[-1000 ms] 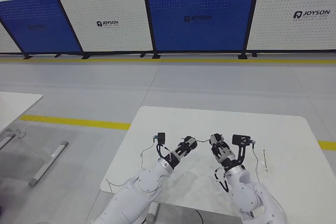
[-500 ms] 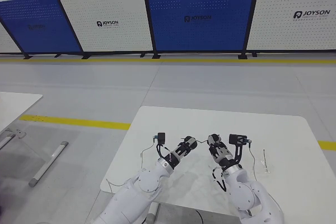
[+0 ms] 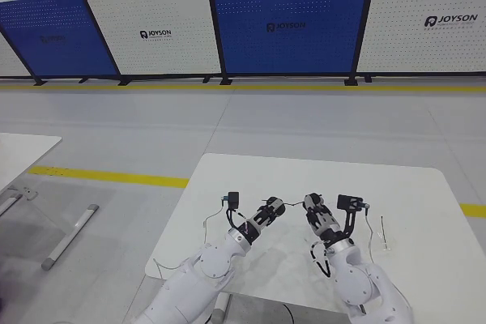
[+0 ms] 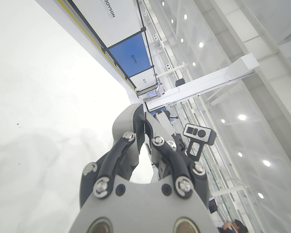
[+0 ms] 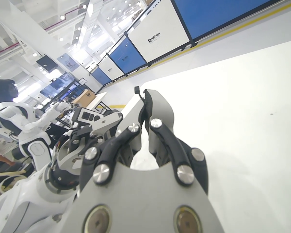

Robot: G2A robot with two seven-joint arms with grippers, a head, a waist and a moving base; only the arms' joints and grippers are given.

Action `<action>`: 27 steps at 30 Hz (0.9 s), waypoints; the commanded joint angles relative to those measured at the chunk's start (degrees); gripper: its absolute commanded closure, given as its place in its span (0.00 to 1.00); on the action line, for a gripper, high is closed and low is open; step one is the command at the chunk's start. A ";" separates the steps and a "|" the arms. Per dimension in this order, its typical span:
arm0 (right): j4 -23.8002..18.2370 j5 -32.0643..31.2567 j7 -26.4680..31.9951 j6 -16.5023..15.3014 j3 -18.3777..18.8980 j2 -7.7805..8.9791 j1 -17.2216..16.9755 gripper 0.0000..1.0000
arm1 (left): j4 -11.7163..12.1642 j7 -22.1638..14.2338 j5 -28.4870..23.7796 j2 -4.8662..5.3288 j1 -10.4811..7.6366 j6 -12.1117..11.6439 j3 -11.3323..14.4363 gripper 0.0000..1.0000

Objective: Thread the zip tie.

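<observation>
You can see the zip tie (image 5: 136,90) as a thin black strip held up above the table (image 3: 251,174), about in the middle of it from left to right and a bit toward the far edge. In the top view, the zip tie (image 3: 293,202) runs as a fine dark line from one gripper to the other.

The right gripper (image 5: 143,103) has its jaws pressed together on the strip. The small square head of the tie sticks out just past the fingertips (image 5: 150,100). From above, the right gripper (image 3: 312,201) sits just to the right of the strip.

The left gripper (image 4: 143,118) also has its jaws pressed together. A tiny black bit is pinched between its pads (image 4: 138,115). It looks like the other end of the tie, but it is too small to be sure. From above, the left gripper (image 3: 275,206) sits just to the left of the strip, close to the right gripper but not touching it.

Farther right on the table lies a thin dark strip (image 3: 384,229), well apart from both grippers.

Beyond the far edge of the table you see grey floor with a yellow line (image 3: 105,176), and blue and white panels (image 3: 292,36) standing at the far side.
</observation>
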 commanded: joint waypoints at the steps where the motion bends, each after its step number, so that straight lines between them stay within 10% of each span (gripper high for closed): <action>1: -0.42 -0.27 0.11 -0.03 0.23 0.07 -0.31 1.00 | 0.00 0.00 0.00 0.00 0.00 0.00 0.00 1.00; 27: 0.33 -1.13 1.00 0.68 -0.49 -0.18 0.72 1.00 | 0.00 0.00 0.00 0.00 0.00 0.00 0.00 1.00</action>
